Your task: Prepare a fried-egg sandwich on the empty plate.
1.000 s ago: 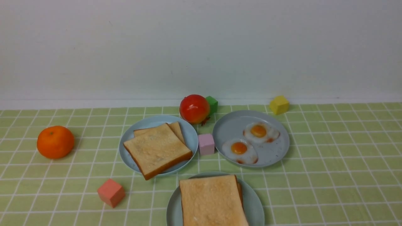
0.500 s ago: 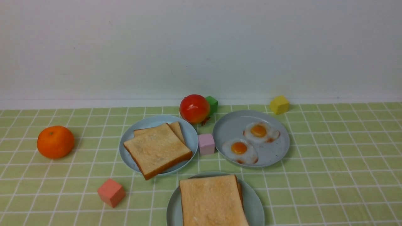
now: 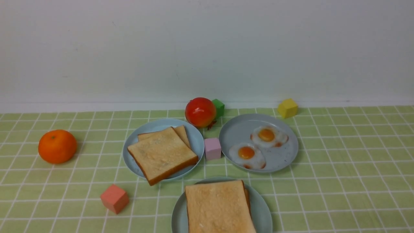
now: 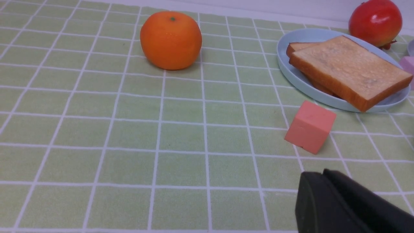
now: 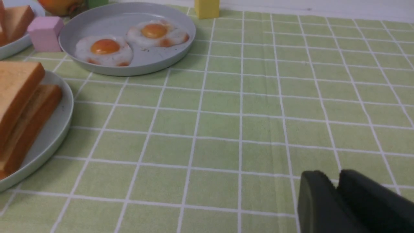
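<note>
Two golden toast slices [image 3: 218,207] lie stacked on the pale aqua-green plate [image 3: 263,210] at the near centre. They also show in the right wrist view [image 5: 19,106]; no egg shows between them. Two fried eggs [image 3: 247,154] lie on a grey plate [image 3: 239,129] at the right. Another toast stack [image 3: 161,153] lies on a blue plate [image 3: 195,137] at the left. Neither gripper shows in the front view. My left gripper [image 4: 323,172] is shut and empty above the cloth. My right gripper [image 5: 336,176] is part open and empty, to the right of the near plate [image 5: 55,129].
On the green checked cloth lie an orange [image 3: 57,146] at far left, a red fruit [image 3: 200,112], a green cube [image 3: 218,107], a yellow cube [image 3: 287,108], a pink cube [image 3: 212,148] between the far plates, and a salmon cube [image 3: 114,198].
</note>
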